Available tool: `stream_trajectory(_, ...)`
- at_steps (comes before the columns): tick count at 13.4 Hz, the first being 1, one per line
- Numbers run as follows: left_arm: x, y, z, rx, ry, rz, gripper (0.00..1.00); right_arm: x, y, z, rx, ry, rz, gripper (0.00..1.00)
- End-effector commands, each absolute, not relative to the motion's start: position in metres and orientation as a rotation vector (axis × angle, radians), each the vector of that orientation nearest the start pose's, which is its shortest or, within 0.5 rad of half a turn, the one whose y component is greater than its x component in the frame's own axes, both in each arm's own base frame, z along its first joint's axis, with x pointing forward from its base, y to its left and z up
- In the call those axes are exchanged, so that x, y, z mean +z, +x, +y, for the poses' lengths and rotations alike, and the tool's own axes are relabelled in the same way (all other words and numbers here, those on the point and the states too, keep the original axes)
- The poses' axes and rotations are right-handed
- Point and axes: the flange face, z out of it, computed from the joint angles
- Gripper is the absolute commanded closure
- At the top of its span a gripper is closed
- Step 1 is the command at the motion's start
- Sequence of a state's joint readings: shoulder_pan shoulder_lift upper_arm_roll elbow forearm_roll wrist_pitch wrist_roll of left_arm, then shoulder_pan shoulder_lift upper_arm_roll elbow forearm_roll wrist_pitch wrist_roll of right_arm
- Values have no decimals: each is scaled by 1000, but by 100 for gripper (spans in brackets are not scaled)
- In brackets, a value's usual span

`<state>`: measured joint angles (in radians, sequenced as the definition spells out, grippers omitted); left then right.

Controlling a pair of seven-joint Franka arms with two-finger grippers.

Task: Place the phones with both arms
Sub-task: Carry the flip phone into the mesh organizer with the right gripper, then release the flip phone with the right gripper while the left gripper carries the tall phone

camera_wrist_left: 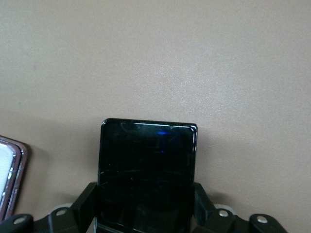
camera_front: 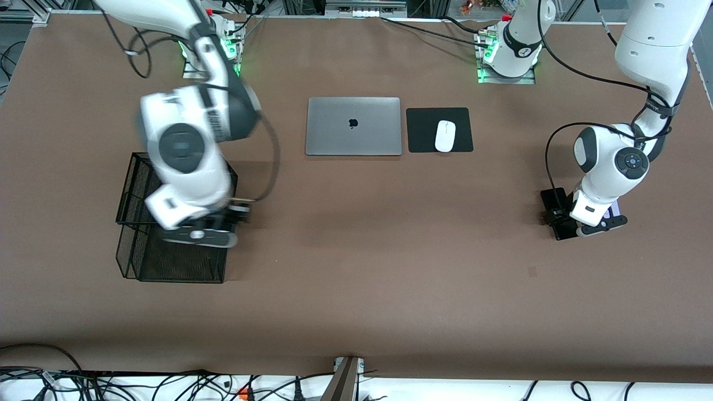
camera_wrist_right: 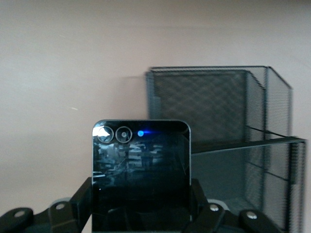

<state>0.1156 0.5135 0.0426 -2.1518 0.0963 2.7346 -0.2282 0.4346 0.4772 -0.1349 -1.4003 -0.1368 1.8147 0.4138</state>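
My left gripper (camera_wrist_left: 146,213) is down at the table near the left arm's end, closing on the two long sides of a long black phone (camera_wrist_left: 148,165) that lies flat on the brown table (camera_front: 557,214). A pale lilac-white phone (camera_wrist_left: 9,179) lies right beside it, mostly hidden under the left hand in the front view (camera_front: 615,210). My right gripper (camera_wrist_right: 141,213) is up over the black mesh basket (camera_front: 167,267), shut on a squarish black phone (camera_wrist_right: 141,165) with two lenses at its free end.
The mesh basket (camera_wrist_right: 272,160) stands at the right arm's end of the table. A shut grey laptop (camera_front: 353,126) and a white mouse (camera_front: 445,136) on a black pad (camera_front: 423,131) lie mid-table, toward the arms' bases.
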Motion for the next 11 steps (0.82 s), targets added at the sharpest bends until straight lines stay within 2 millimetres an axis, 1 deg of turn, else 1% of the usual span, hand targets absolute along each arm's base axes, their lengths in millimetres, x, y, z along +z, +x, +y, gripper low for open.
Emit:
stream_trajectory(1, 177, 587, 85, -44, -3051, -472, 96, 437, 636, 117, 111, -3273, 77, 79)
stream_trajectory(2, 180, 590, 85, -18, -3051, -475, 98, 434, 629, 93, 138, -3270, 83, 79)
stream_trajectory(3, 184, 594, 85, -6, -3051, -475, 100, 426, 621, 74, 168, -3251, 116, 79)
stream_trajectory(4, 186, 595, 83, 8, -3052, -470, 100, 415, 610, 58, 208, -3215, 167, 79)
stream_trajectory(5, 190, 599, 83, 1, -3052, -473, 100, 403, 598, 49, 233, -3202, 188, 79)
stream_trajectory(6, 194, 601, 82, 18, -3056, -484, 100, 392, 587, 45, 245, -3194, 194, 79)
stream_trajectory(7, 201, 609, 74, 22, -3075, -510, 100, 379, 577, 33, 258, -3189, 223, 79)
stream_trajectory(8, 209, 619, 61, 26, -3098, -505, 100, 366, 570, 21, 265, -3187, 254, 79)
stream_trajectory(9, 219, 628, 40, 42, -3120, -464, 100, 353, 563, 12, 281, -3184, 266, 79)
stream_trajectory(11, 237, 641, 14, 92, -3145, -401, 100, 337, 552, 3, 304, -3180, 263, 77)
